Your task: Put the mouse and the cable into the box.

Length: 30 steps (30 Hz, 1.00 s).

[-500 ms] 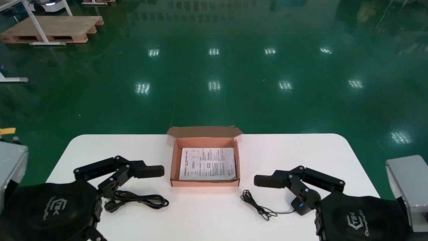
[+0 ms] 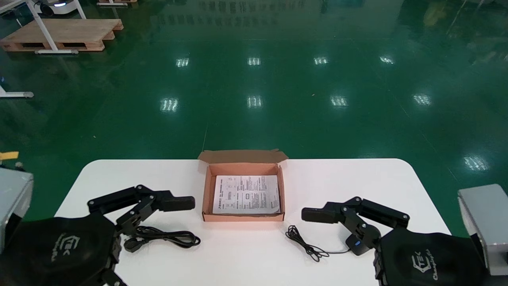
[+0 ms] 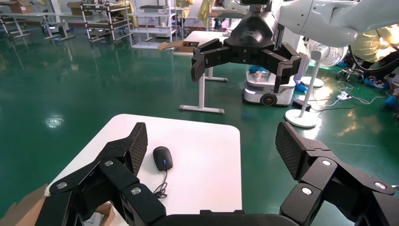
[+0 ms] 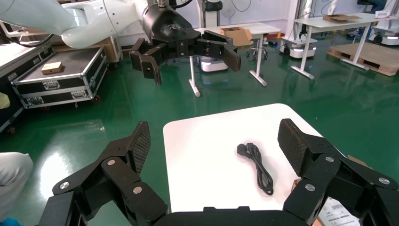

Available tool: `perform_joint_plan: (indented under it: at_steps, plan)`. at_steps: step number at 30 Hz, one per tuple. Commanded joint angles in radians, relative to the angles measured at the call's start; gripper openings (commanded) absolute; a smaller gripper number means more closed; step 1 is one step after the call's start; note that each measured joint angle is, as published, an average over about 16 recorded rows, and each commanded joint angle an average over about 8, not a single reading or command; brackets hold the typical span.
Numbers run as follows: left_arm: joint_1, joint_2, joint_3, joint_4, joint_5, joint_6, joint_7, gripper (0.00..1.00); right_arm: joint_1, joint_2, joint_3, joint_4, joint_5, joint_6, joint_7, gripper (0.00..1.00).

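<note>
step: pre-grasp, nothing boxed | left claw (image 3: 212, 146), right claw (image 4: 215, 139) both released | mouse (image 2: 356, 243) by right, cable (image 2: 166, 236) by left, on desk (image 2: 246, 258), outside box (image 2: 243, 217) | next: lower right onto mouse, clench

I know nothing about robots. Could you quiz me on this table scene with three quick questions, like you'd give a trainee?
1. Fill in: the power cable lies on the white table beside the ___ gripper.
2. True or false: the mouse lies on the table, outside the cardboard box.
3. What lies in the box? A) the mouse B) a printed sheet C) the power cable

Key:
1. left: the left gripper, jaws open.
2. True: it lies near the right gripper, jaws also open.
3. B
</note>
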Motion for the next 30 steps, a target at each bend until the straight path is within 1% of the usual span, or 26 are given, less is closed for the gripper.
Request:
perform_joint_plan:
  at_steps: [1,30]
  plan:
    - [0.000,0.000,0.000,0.000,0.000,0.000,0.000,1.00,0.000,0.000,0.000,0.000,0.000,0.000,0.000,1.00]
    - [0.000,0.000,0.000,0.000,0.000,0.000,0.000,1.00,0.000,0.000,0.000,0.000,0.000,0.000,0.000,1.00]
